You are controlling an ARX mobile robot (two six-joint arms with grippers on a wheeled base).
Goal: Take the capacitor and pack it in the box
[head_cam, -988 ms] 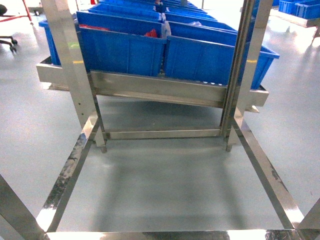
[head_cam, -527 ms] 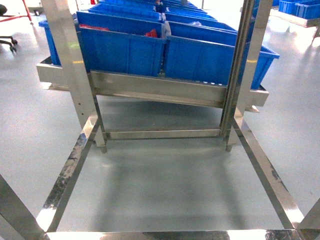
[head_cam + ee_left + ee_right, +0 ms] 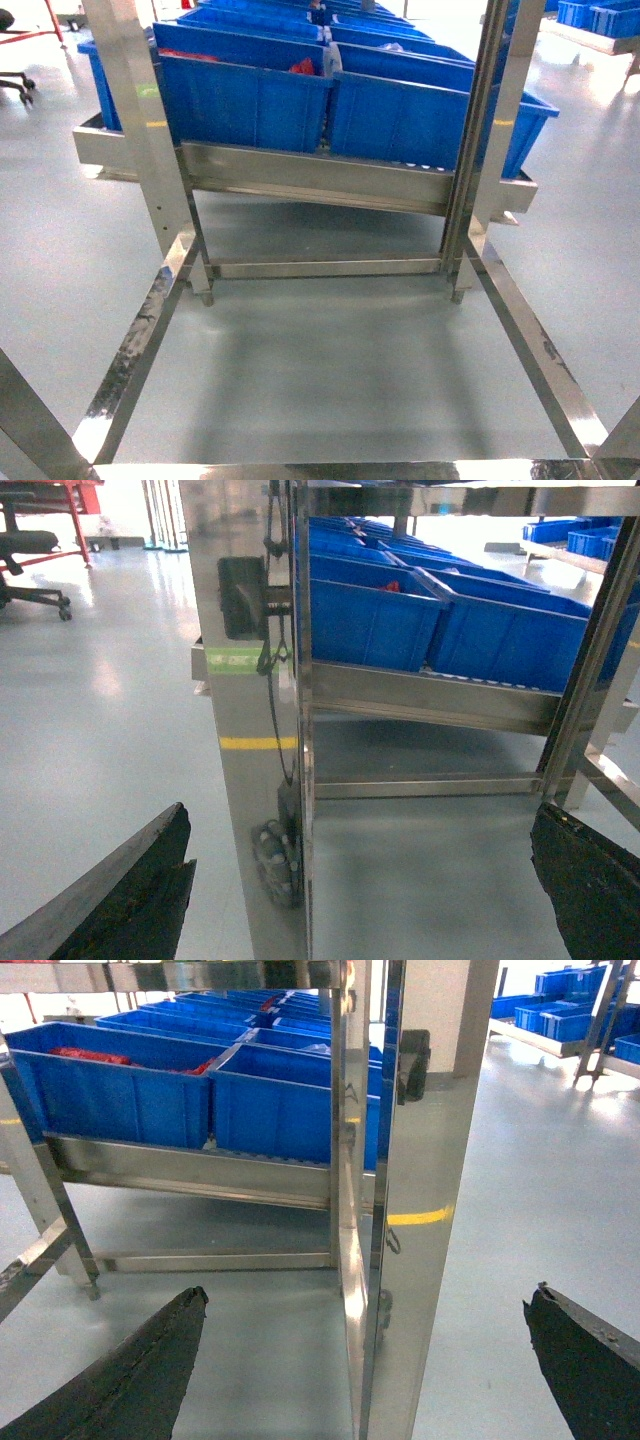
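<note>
The box is out of view in all three views. I cannot make out a capacitor. Red-orange pieces (image 3: 303, 67) lie in a blue bin (image 3: 245, 100) on the steel rack, too small to identify; more red pieces (image 3: 90, 1055) show in the right wrist view. My left gripper (image 3: 360, 885) is open with its dark fingers (image 3: 130, 900) far apart and nothing held. My right gripper (image 3: 365, 1360) is open too, fingers (image 3: 585, 1360) wide and empty. Neither gripper shows in the head view.
A steel rack (image 3: 320, 175) carries rows of blue bins at a slant. An upright steel post (image 3: 250, 730) stands in front of the left gripper, another post (image 3: 400, 1210) in front of the right. Low steel floor rails (image 3: 140, 340) frame grey floor. An office chair (image 3: 30, 570) stands far left.
</note>
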